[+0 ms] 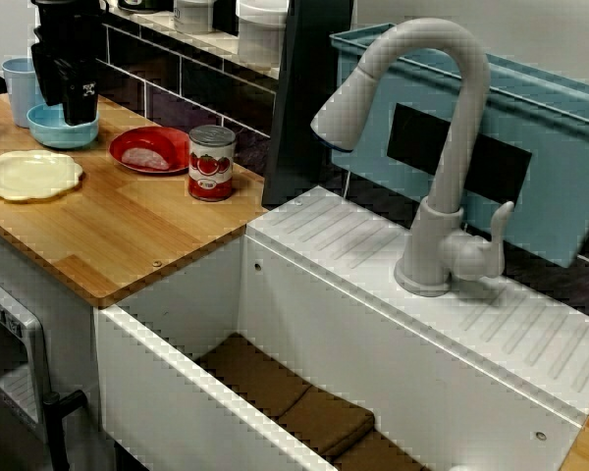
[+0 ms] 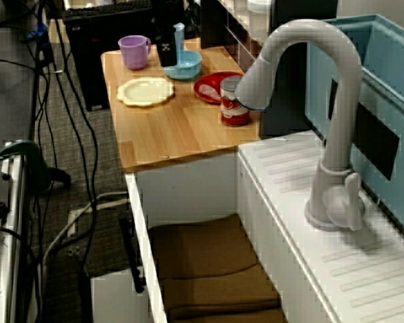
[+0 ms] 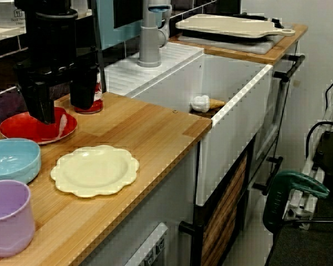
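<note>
Purple cup [image 2: 135, 50] stands at the left end of the wooden table [image 1: 128, 235]; a pale blue cup [image 1: 20, 90] stands just beside it, closer to the back left corner.

Next to the right is the light blue bowl [image 1: 59, 135], near the back edge. The black end effector [image 3: 62, 111] hangs beside this bowl; in the view from the table end its two fingers [image 3: 39, 105] stand apart with nothing between them, so it is released and empty. In the view over the sink its lower tip comes down to the level of the bowl rim; I cannot tell if it touches the bowl.

A cream plate [image 1: 29, 175] with a wavy rim lies near the front edge, just beside the bowl but apart from it.

Further right, by the back edge, lies a red plate [image 1: 172, 142] with a pale pink piece [image 1: 147, 157] on it; a tomato can [image 1: 212, 162] stands upright just beside this plate, near the right edge of the table.

After the table comes the white sink [image 1: 157, 383], with brown mats [image 1: 294, 402] in its bottom; a white faucet [image 1: 450, 177] rises from the ribbed deck behind it; a blue bin [image 1: 560, 196] stands behind the faucet.
</note>
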Controlling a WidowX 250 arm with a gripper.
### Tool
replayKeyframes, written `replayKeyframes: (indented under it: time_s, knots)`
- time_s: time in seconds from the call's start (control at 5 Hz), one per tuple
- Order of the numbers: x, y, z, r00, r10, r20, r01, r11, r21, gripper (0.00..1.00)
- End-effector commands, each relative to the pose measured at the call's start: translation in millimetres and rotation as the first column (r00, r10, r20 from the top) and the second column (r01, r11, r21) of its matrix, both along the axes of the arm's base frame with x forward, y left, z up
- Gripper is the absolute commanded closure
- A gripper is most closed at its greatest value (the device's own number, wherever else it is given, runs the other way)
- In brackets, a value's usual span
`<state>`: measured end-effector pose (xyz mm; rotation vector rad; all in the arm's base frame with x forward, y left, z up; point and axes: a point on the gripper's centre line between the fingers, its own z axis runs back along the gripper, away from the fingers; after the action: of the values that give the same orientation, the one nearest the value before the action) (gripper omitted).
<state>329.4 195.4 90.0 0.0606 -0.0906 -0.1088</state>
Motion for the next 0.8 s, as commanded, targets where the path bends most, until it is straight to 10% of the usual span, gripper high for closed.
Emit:
replayKeyframes:
  time_s: [0.0,0.6]
  knots:
    - [10.8,-3.5,14.8,0.984,0.164,0.07,-0.167,0.985,0.033,0.0]
    - [29.8,-12.5,1.1,0.865,0.501,0.03,-0.501,0.866,-0.003,0.0]
